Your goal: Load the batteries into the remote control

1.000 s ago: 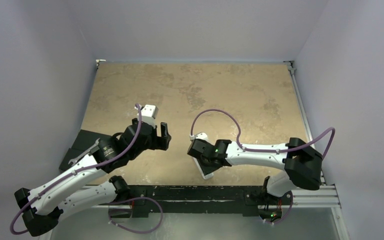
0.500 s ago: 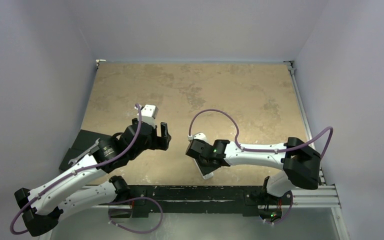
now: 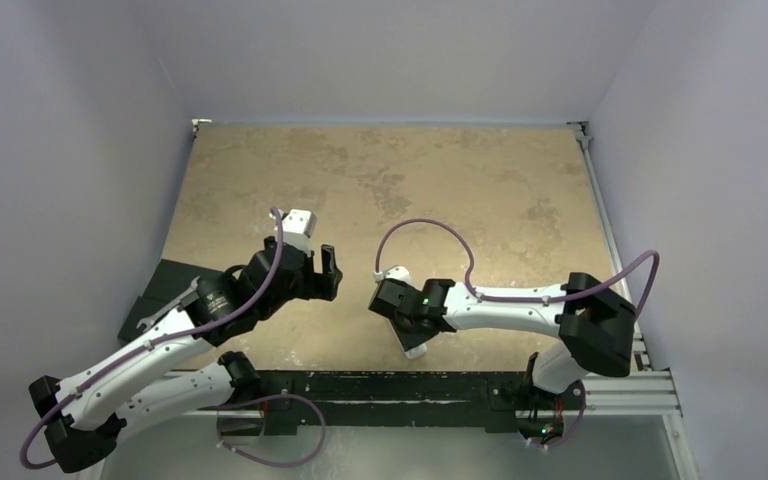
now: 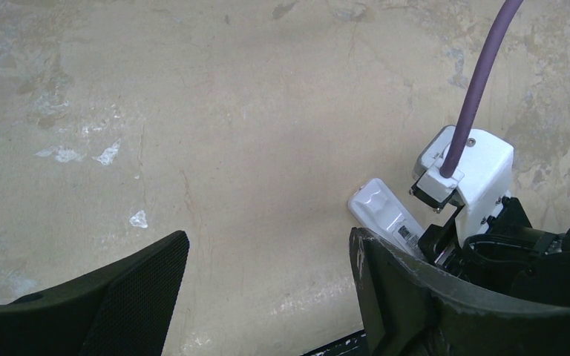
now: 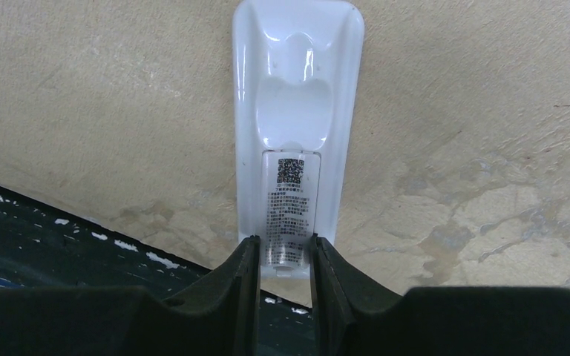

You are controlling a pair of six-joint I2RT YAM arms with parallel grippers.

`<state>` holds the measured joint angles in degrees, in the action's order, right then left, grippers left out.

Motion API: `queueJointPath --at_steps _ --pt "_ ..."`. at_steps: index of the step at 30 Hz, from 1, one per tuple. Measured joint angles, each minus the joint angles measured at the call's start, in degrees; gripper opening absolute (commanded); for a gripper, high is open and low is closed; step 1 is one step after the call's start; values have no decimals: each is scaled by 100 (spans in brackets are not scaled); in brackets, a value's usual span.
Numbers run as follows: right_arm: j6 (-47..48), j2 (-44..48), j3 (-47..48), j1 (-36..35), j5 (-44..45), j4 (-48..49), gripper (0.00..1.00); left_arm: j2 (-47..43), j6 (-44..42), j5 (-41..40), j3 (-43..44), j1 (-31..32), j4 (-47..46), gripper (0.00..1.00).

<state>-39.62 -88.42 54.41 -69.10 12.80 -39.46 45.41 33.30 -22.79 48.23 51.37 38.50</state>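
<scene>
Right gripper (image 5: pixel 284 245) over remote control (image 5: pixel 297 111) (back up), left gripper (image 4: pixel 267 245) spread wide

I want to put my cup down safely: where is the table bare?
The table is bare from the back wall to the left gripper and right gripper. Crowded: the near edge, with the remote under the right gripper and a dark mat.

A tan, mottled tabletop (image 3: pixel 440 180) fills the middle of the top view, closed in by pale walls (image 3: pixel 380 50). At the lower left lies a dark mat (image 3: pixel 150 285) with a silver wrench (image 3: pixel 156 314) on it (partly hidden). A black strip (image 3: pixel 380 385), scuffed white, runs along the bottom edge; a metal rail (image 3: pixel 605 220) borders the right.
</scene>
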Motion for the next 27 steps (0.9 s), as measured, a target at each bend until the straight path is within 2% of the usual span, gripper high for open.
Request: queueJointPath --at_steps 11,15,17,27 --pt "0 -50 50 -2 42 -26 0 7 2 0 0 0 0 79" --pt "0 -87 96 -15 94 -46 17 11 2 0 0 0 2 79" --pt "0 -122 98 -26 111 -46 22 11 0 0 0 0 0 79" --pt "0 -131 114 -28 127 -55 37 26 2 -2 0 0 0 80"
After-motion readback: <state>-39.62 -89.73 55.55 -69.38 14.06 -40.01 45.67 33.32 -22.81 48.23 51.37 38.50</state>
